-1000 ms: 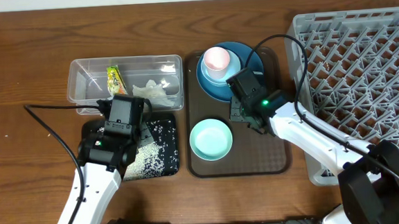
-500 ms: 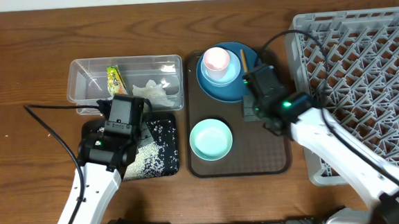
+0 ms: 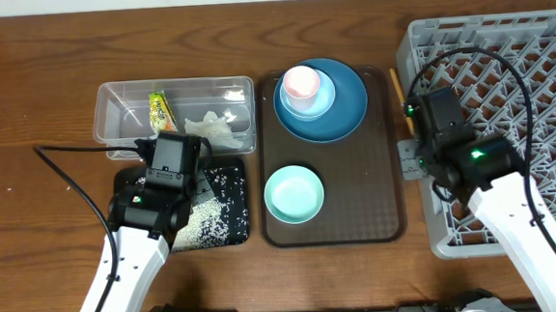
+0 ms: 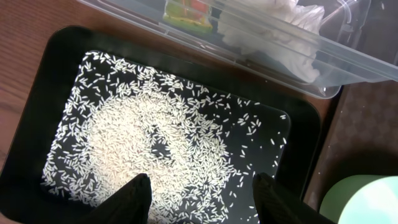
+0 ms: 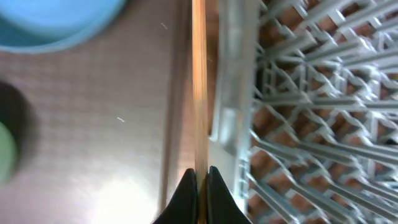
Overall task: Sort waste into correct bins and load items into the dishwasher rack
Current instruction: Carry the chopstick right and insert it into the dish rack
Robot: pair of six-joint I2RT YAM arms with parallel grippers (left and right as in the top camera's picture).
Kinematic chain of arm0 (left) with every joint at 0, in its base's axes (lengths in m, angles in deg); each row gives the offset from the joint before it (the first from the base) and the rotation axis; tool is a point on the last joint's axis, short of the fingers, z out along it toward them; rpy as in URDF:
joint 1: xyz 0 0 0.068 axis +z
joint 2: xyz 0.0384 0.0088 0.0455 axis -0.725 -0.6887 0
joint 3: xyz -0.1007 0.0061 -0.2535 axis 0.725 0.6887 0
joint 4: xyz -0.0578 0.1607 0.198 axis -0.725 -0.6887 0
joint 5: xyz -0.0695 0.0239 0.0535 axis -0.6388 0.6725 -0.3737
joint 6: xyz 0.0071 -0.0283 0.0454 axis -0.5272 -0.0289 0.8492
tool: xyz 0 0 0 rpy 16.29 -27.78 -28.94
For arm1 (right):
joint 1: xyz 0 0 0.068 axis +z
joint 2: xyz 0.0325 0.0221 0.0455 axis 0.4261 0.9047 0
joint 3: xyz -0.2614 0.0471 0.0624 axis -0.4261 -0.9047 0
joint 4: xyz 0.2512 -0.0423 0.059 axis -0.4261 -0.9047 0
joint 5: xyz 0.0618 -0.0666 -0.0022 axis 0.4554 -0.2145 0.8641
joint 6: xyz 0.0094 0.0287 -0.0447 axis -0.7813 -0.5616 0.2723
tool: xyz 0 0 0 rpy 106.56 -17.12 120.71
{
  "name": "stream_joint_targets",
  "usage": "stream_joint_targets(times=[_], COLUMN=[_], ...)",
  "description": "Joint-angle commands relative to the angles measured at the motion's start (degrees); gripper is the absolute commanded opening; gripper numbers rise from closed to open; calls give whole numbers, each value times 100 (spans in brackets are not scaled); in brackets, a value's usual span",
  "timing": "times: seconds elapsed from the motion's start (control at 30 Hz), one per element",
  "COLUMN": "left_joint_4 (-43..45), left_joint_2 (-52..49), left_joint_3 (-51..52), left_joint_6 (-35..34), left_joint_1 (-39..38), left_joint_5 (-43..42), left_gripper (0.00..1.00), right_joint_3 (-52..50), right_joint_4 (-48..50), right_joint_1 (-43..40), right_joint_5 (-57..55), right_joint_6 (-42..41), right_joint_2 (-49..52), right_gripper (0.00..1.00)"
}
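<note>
Swung toward 3 o'clock off the brown serving tray, the right gripper now sits at the left rim of the dishwasher rack, fingers pinched together on the near end of the wooden chopsticks. Their long axis runs toward 12 o'clock, parallel with that rim, so the rack's lattice lies at 3 o'clock of them. This arm is far nearer than the left gripper, which hovers with fingers apart and empty over the black tray.

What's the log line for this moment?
left gripper: open over rice in black tray | right gripper: shut on chopsticks beside dishwasher rack edge | dark blue plate, mint-green bowl: on brown tray
</note>
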Motion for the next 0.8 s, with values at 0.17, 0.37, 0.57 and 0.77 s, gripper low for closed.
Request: stream_joint_targets(times=[0.17, 0.37, 0.57, 0.77], left_joint_4=[-13, -13, -13, -13], left_joint_2=[-33, -33, -33, -33], left_joint_3=[-28, -28, -28, -28], left_joint_6=[-33, -33, -33, -33], left_joint_1=[24, 24, 24, 24], left_joint_5=[114, 111, 114, 111], left_gripper=[56, 56, 56, 56], right_joint_3=[-15, -15, -17, -72], right_joint_4=[-107, -92, -90, -68], right_joint_1=[-505, -697, -719, -719], right_joint_5=[-407, -404, -404, -404], right_joint_6=[442, 442, 442, 446], right_joint_2=[-4, -4, 0, 33], right_gripper=[1, 1, 1, 1])
